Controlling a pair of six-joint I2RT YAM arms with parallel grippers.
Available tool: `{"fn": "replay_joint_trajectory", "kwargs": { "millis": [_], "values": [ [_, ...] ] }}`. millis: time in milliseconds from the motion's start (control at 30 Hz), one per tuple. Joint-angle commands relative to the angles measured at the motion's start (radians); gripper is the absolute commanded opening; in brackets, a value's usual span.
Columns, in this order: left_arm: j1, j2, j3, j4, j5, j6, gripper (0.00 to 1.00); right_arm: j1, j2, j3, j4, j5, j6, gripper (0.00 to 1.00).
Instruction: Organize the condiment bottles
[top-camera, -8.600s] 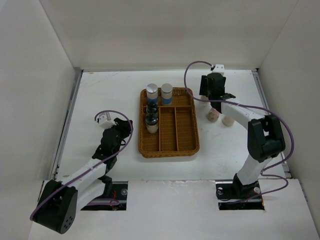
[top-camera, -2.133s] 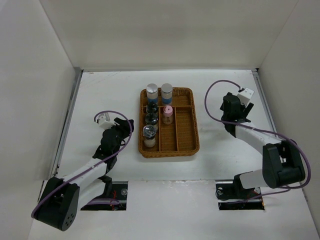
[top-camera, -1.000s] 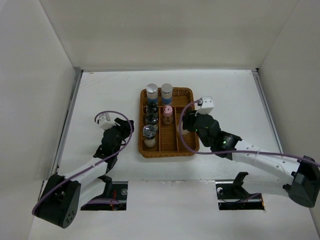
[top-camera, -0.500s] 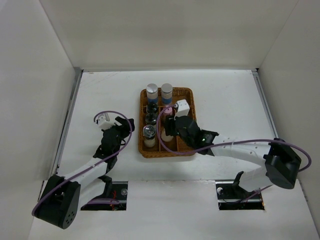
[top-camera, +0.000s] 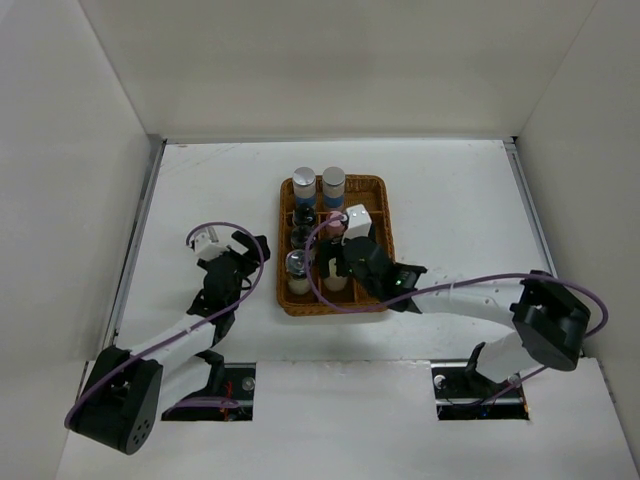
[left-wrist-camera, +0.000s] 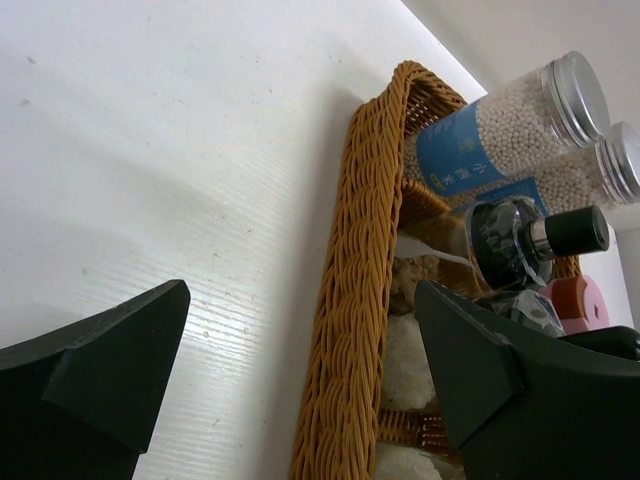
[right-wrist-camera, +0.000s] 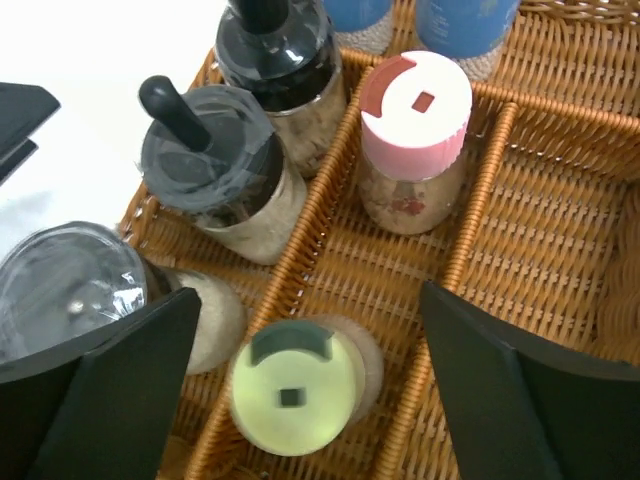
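Note:
The brown wicker tray (top-camera: 383, 285) holds the condiment bottles. Two silver-capped ones with blue bands (top-camera: 303, 182) (top-camera: 333, 180) stand at its far end. Black-capped ones (right-wrist-camera: 207, 150) (right-wrist-camera: 272, 40) and a clear-lidded one (right-wrist-camera: 65, 290) fill the left column. The pink-capped bottle (right-wrist-camera: 415, 100) and the yellow-capped bottle (right-wrist-camera: 292, 398) stand in the middle column. My right gripper (right-wrist-camera: 310, 295) hangs open over the yellow-capped bottle, fingers apart from it on both sides. My left gripper (left-wrist-camera: 300, 300) is open and empty, low beside the tray's left rim (left-wrist-camera: 360, 280).
White walls enclose the table on three sides. The tray's right column (right-wrist-camera: 560, 230) holds nothing. My right arm (top-camera: 470, 295) stretches from the near right across to the tray. My left arm (top-camera: 190, 325) lies left of the tray.
My right gripper moved left over the tray and opened, leaving the yellow-capped bottle standing in the middle column. My left gripper also opened where it was.

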Motion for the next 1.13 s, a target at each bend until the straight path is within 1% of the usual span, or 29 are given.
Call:
{"fn": "replay_joint_trajectory", "kwargs": {
  "millis": [0,100,167,300,400,500,600,700,833,967,1100],
  "values": [
    [0.007,-0.04,0.018,0.022,-0.057,0.012,1.0,0.009,-0.107,-0.02,0.091,0.028,-0.019,1.0],
    [0.006,-0.104,0.033,-0.056,-0.086,0.029,1.0,-0.004,-0.215,-0.069,0.127,0.056,-0.041,1.0],
    [-0.002,-0.139,0.044,-0.102,-0.114,0.04,1.0,-0.042,-0.284,-0.109,0.153,0.089,-0.048,1.0],
    [-0.013,-0.182,0.099,-0.202,-0.099,0.05,1.0,-0.152,-0.39,-0.229,0.229,0.158,0.01,1.0],
    [-0.019,-0.161,0.154,-0.263,-0.096,0.066,1.0,-0.229,-0.453,-0.334,0.281,0.194,0.066,1.0],
    [-0.016,-0.103,0.246,-0.382,-0.1,0.073,1.0,-0.316,-0.5,-0.426,0.314,0.227,0.145,1.0],
    [-0.023,-0.045,0.309,-0.447,-0.102,0.064,1.0,-0.392,-0.546,-0.468,0.3,0.194,0.212,1.0],
    [-0.054,0.021,0.371,-0.493,-0.093,0.075,1.0,-0.421,-0.537,-0.482,0.309,0.171,0.254,1.0],
    [-0.106,0.08,0.423,-0.532,-0.097,0.073,1.0,-0.418,-0.473,-0.454,0.298,0.145,0.248,1.0],
    [-0.132,0.072,0.466,-0.539,-0.097,0.116,1.0,-0.418,-0.444,-0.453,0.318,0.134,0.241,1.0],
    [-0.14,0.046,0.478,-0.535,-0.126,0.149,1.0,-0.418,-0.459,-0.456,0.321,0.116,0.24,1.0]
  ]
}}
